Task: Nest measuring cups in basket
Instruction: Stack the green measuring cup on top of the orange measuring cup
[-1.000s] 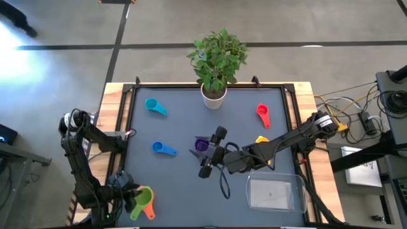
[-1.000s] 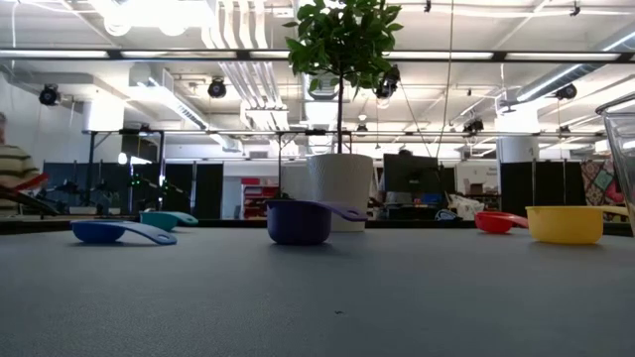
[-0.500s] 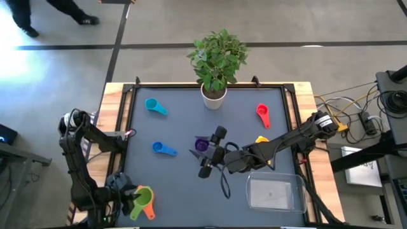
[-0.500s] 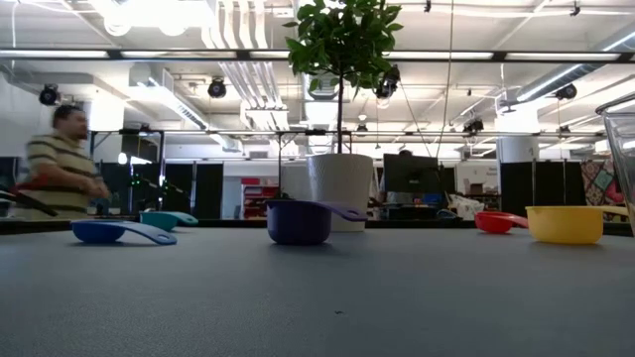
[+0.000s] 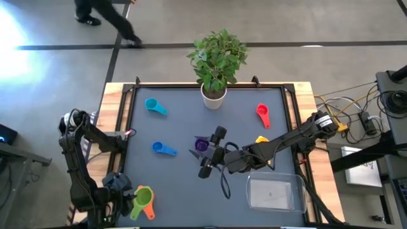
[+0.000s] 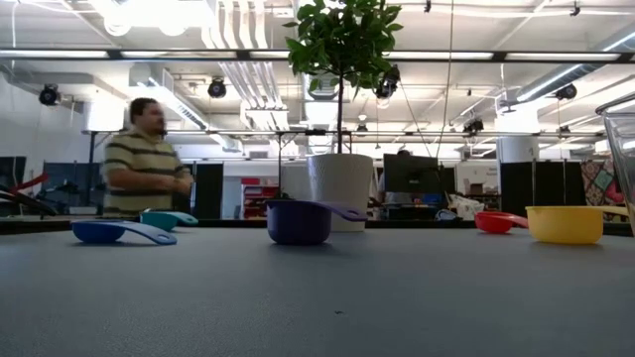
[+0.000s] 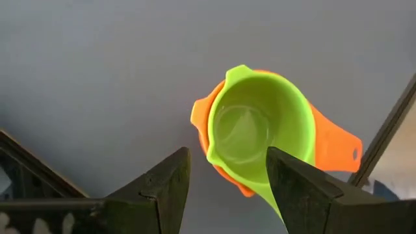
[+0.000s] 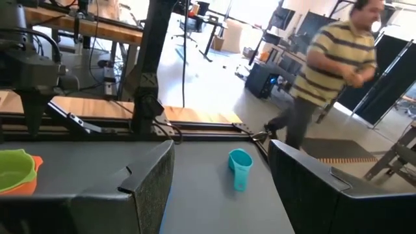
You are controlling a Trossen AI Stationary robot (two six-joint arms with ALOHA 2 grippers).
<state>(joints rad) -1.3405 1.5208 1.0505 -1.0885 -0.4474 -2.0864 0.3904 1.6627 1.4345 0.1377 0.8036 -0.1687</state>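
A green measuring cup sits nested inside an orange one on the mat at the near left corner. My left gripper hangs open just above them, fingers slanting down, and the green handle runs behind one finger. My right gripper hovers open and level over the mat's middle, beside the purple cup. Teal, blue, red and yellow cups stand apart on the mat. The clear basket rests at the near right.
A white plant pot stands at the far edge's middle. The right arm stretches across the mat's right half above the yellow cup. A person walks in the room beyond the table. A black frame rail lines the mat's left side.
My left gripper has risen a little over the green and orange cups, which stay nested where they were. My right gripper has kept still. A person has walked across the room behind the table.
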